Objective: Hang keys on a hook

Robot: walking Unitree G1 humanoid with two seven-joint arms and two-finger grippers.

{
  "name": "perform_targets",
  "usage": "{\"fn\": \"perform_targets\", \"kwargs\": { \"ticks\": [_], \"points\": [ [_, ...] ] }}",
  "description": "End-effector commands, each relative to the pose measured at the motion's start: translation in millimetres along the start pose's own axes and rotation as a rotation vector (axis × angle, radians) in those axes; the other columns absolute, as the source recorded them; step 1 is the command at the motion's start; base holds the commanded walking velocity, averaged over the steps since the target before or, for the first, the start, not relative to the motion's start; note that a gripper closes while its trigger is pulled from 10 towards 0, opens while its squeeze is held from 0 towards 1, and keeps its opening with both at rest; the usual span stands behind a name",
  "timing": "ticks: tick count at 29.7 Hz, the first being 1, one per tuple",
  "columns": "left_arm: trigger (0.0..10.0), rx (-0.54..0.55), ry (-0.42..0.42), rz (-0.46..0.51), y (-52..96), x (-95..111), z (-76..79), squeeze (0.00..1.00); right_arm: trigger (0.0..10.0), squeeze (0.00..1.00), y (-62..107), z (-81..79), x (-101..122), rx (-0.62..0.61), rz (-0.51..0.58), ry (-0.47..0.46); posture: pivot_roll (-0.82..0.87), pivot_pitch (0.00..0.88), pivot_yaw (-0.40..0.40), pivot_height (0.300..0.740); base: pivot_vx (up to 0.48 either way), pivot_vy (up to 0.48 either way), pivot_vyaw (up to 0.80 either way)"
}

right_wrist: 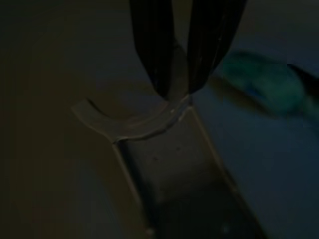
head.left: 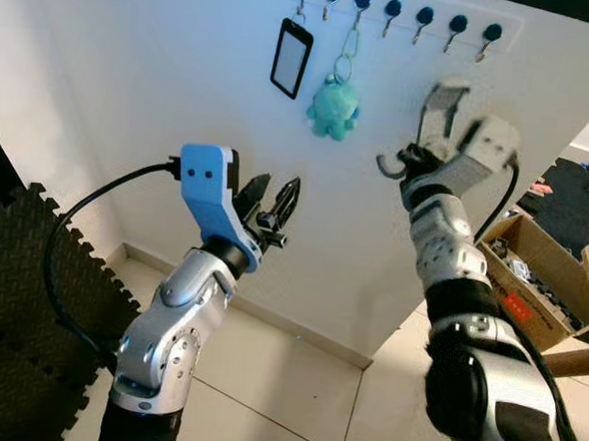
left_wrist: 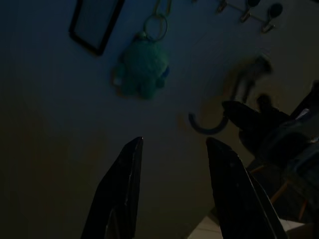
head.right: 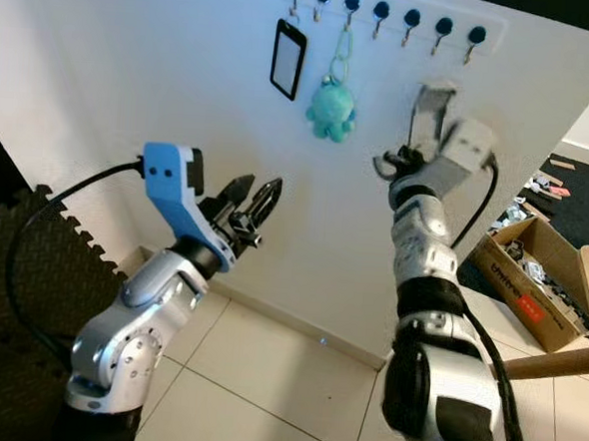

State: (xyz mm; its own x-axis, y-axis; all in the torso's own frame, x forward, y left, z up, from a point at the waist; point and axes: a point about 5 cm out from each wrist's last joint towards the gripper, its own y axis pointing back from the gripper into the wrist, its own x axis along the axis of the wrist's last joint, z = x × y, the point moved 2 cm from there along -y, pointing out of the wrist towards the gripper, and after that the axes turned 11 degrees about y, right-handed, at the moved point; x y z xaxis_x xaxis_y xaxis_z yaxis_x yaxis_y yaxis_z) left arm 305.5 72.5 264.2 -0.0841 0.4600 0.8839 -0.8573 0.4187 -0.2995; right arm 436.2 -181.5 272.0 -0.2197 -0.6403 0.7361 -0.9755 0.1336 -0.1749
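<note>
Right end effector (right_wrist: 175, 92) pinches a grey curved key ring (right_wrist: 130, 124) with a strap; left end effector (head.left: 275, 207) is released.

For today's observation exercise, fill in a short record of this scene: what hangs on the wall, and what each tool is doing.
Hook rail: seven hooks high on the white wall
First hook: black phone-like item
Third hook: teal plush keyring
Right tool: raised near the wall below the hooks, shut on a grey curved ring
Left tool: raised, open, holding nothing
Floor: cardboard box at right
</note>
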Motion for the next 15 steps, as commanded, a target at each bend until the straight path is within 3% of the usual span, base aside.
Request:
{"fn": "perform_targets", "kwargs": {
  "ticks": [1,2,3,4,5,7,8,9,11,13,15],
  "points": [
    [10.0,0.003,-0.025,-0.014,4.0,-1,0.1,0.00,10.0,0.00,-2.0,-2.2,5,0.033,0.012,-0.279,0.18,0.214,-0.059,0.740,0.000,0.000,0.00],
    [10.0,0.005,-0.025,-0.015,4.2,-1,0.2,0.00,10.0,0.00,-2.2,-8.5,8,0.089,0.022,-0.395,0.18,0.214,-0.060,0.740,0.000,0.000,0.00],
    [10.0,0.005,-0.025,-0.015,4.2,-1,0.2,0.00,10.0,0.00,-2.2,-8.5,8,0.089,0.022,-0.395,0.18,0.214,-0.060,0.740,0.000,0.000,0.00],
    [10.0,0.007,-0.026,-0.016,4.5,-2,0.1,0.00,10.0,0.00,-0.8,-19.9,12,0.194,0.030,-0.513,0.18,0.213,-0.061,0.740,0.000,0.000,0.00],
    [10.0,0.009,-0.027,-0.017,4.7,-2,0.1,0.00,10.0,0.00,2.7,-30.0,17,0.295,0.048,-0.573,0.18,0.213,-0.061,0.740,0.000,0.000,0.00],
    [10.0,0.011,-0.028,-0.019,4.8,-3,-0.1,0.00,10.0,0.00,12.2,-44.4,24,0.463,0.084,-0.631,0.18,0.213,-0.059,0.740,0.000,0.000,0.00],
    [10.0,0.011,-0.028,-0.019,4.8,-3,-0.1,0.00,10.0,0.00,12.2,-44.4,24,0.463,0.084,-0.631,0.18,0.213,-0.059,0.740,0.000,0.000,0.00],
    [10.0,0.011,-0.028,-0.021,4.8,-3,0.0,0.00,10.0,0.00,17.8,-49.8,27,0.543,0.101,-0.648,0.18,0.213,-0.059,0.740,0.000,0.000,0.00],
    [10.0,0.011,-0.028,-0.021,4.8,-3,0.0,0.00,10.0,0.00,17.8,-49.8,27,0.543,0.101,-0.648,0.18,0.213,-0.059,0.740,0.000,0.000,0.00],
    [10.0,0.010,-0.030,-0.025,4.7,-4,0.1,0.00,10.0,0.00,30.7,-60.5,36,0.721,0.127,-0.724,0.17,0.214,-0.056,0.740,0.000,0.000,0.00],
    [10.0,0.010,-0.030,-0.027,4.7,-4,0.2,0.00,10.0,0.00,35.9,-64.6,41,0.786,0.140,-0.747,0.17,0.215,-0.052,0.740,0.000,0.000,0.00]
  ]
}}
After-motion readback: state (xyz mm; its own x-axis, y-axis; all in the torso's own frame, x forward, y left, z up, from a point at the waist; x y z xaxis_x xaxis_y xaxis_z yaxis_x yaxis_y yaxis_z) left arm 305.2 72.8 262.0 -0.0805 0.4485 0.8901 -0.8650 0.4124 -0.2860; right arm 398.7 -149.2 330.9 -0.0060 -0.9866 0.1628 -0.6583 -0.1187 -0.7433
